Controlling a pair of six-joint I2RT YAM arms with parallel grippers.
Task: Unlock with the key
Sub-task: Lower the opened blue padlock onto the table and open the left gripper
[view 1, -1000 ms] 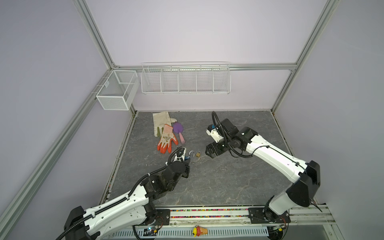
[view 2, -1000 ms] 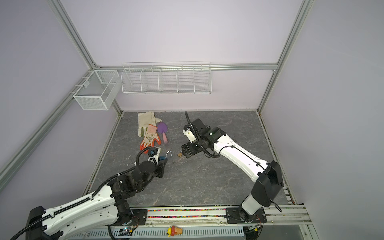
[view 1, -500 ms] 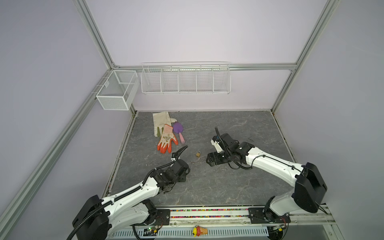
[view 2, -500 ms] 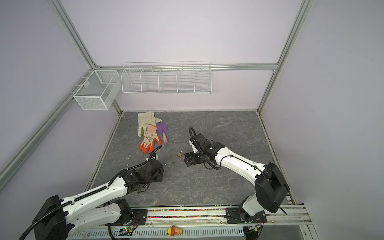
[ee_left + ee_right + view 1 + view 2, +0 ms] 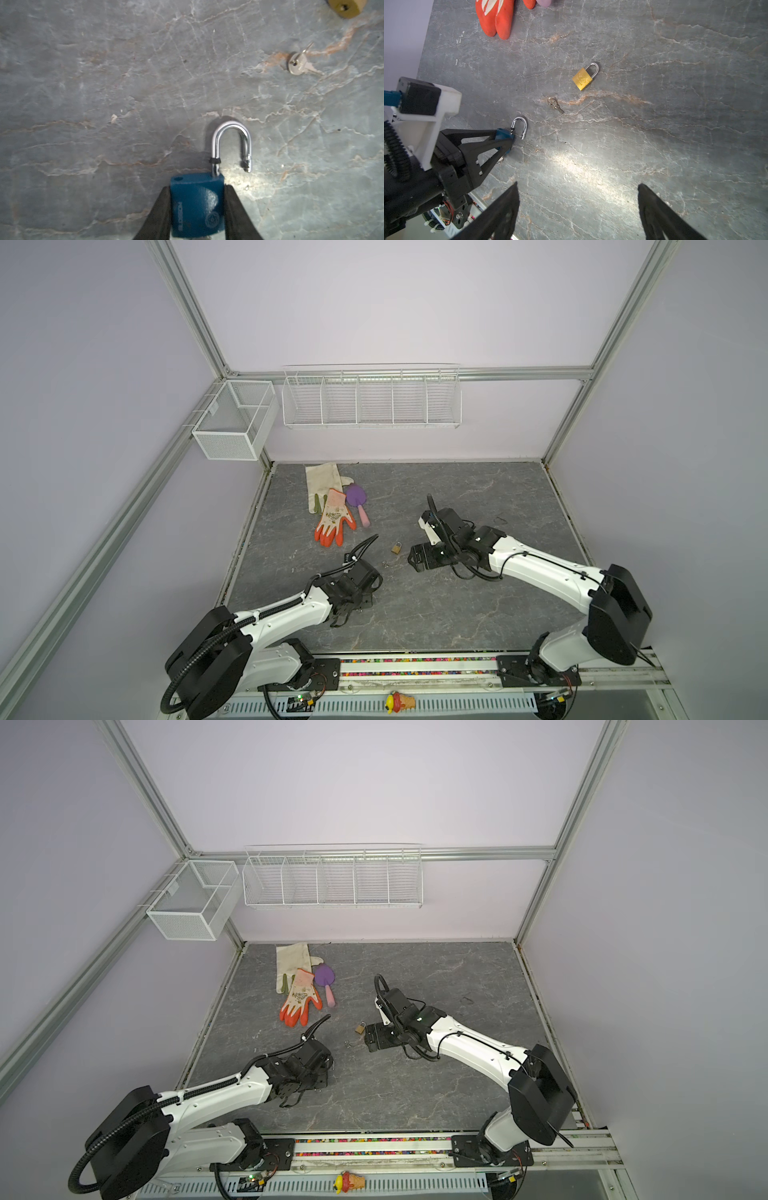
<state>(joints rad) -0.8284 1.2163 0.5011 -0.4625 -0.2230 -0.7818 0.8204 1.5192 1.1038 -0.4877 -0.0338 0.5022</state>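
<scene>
An orange glove (image 5: pixel 332 522) lies partly over a beige glove (image 5: pixel 321 485) near the table's (image 5: pixel 457 614) back left corner, with a purple scoop (image 5: pixel 356 497) just beside them. Above, a mesh box (image 5: pixel 232 427) and a wire rack (image 5: pixel 370 402) hang from the frame.

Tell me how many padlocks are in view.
2. A blue padlock is clamped in the left gripper, its shackle swung open. A brass padlock lies free on the table near the loose key. Another could be hidden from view.
</scene>
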